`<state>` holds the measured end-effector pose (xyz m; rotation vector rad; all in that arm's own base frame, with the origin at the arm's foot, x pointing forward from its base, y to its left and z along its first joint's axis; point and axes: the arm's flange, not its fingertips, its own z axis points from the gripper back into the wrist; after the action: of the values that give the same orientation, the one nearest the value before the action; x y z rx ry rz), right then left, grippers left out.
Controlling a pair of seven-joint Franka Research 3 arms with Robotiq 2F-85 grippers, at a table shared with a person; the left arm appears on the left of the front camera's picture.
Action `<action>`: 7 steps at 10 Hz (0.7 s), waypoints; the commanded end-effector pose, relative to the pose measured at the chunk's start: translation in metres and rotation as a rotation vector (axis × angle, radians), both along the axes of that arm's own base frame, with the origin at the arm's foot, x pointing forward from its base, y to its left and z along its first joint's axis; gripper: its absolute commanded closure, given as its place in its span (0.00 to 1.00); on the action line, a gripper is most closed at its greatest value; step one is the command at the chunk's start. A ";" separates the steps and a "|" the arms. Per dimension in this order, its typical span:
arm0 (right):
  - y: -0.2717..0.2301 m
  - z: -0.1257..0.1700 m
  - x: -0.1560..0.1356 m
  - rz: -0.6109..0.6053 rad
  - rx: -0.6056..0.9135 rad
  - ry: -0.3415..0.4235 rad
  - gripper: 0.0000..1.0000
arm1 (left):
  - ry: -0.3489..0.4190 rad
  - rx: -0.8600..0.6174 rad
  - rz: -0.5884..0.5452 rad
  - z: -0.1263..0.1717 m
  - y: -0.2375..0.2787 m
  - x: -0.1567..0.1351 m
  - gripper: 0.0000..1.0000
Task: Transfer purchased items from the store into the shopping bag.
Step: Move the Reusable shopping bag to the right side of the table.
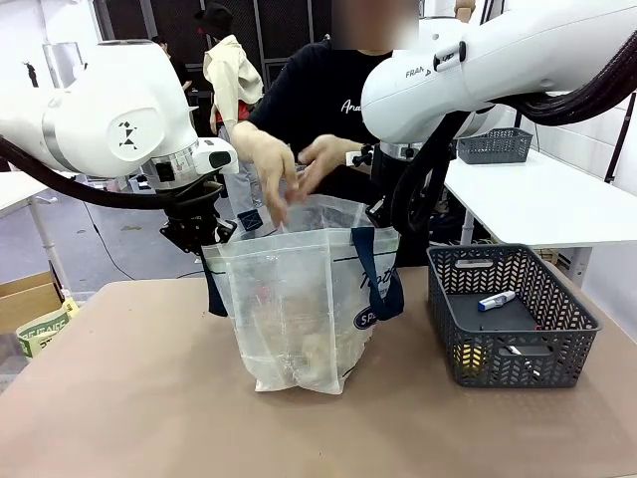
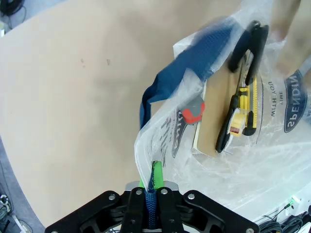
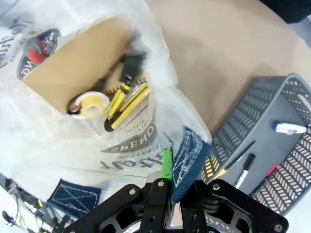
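Grip both sides: L gripper (image 2: 153, 187) pinched on navy strap (image 2: 194, 63), R gripper (image 3: 172, 174) on second strap (image 3: 189, 155), holding shopping bag (image 1: 299, 299) open mid-table. Person's hands (image 1: 269, 164) at bag mouth; scissors (image 2: 245, 63), cardboard (image 2: 216, 111) inside. Tube (image 1: 496, 300) left in basket (image 1: 557, 368) beside bag. Next, prob.: hold steady, no slack.

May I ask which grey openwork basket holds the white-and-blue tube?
The near dark grey plastic basket on the brown table, not the far basket on the white table.
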<state>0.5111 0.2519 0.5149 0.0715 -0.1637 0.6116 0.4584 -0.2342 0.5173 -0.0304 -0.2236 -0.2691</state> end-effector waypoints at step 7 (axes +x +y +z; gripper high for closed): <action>-0.003 -0.001 0.000 -0.004 -0.003 0.000 1.00 | -0.001 0.003 0.003 0.000 0.002 0.000 1.00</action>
<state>0.5110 0.2519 0.5149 0.0715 -0.1638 0.6117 0.4584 -0.2342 0.5173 -0.0304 -0.2236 -0.2690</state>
